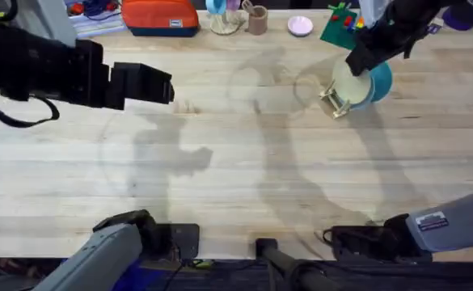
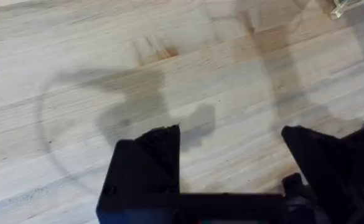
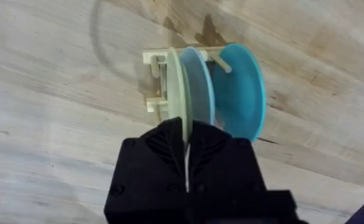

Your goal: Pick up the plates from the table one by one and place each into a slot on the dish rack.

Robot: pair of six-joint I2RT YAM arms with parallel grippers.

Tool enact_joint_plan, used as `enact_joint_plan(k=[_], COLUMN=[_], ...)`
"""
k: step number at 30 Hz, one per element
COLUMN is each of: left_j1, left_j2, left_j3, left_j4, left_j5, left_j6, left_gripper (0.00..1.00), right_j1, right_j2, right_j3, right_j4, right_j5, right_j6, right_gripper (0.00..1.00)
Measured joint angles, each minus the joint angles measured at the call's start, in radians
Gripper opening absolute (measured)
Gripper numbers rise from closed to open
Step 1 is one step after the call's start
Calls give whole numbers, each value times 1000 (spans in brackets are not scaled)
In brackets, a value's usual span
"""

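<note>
Three plates (image 3: 213, 93) upright in the dish rack (image 1: 335, 103) at the table's (image 1: 236, 178) far right.

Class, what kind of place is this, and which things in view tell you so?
Probably a robot lab workbench rather than a kitchen: a bare wood table, robot arms, one hand at a small dish rack holding plates, and clutter along the far edge.

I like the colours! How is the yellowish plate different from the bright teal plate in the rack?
The pale yellow-green plate stands at one end of the dish rack; the teal plate stands at the other end, with a light blue plate between them. The right gripper is shut on the yellow-green plate's rim, while nothing touches the teal plate. Both are round, about the same size, and stand upright on edge in the rack.
</note>
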Motion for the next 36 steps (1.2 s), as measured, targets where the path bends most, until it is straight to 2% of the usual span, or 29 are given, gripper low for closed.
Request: enact_joint_plan(k=[10, 17, 36], left_j1=[0, 0, 0], left_j2=[0, 0, 0], left_j3=[0, 0, 0], left_j4=[0, 0, 0], left_j5=[0, 0, 0], left_j6=[0, 0, 0], left_gripper=[995, 995, 996], right_j1=[0, 0, 0], right_j2=[0, 0, -28], right_j3=[0, 0, 0], right_j4=[0, 1, -2], right_j5=[0, 0, 1], right_j6=[0, 0, 0], right_gripper=[36, 153, 175])
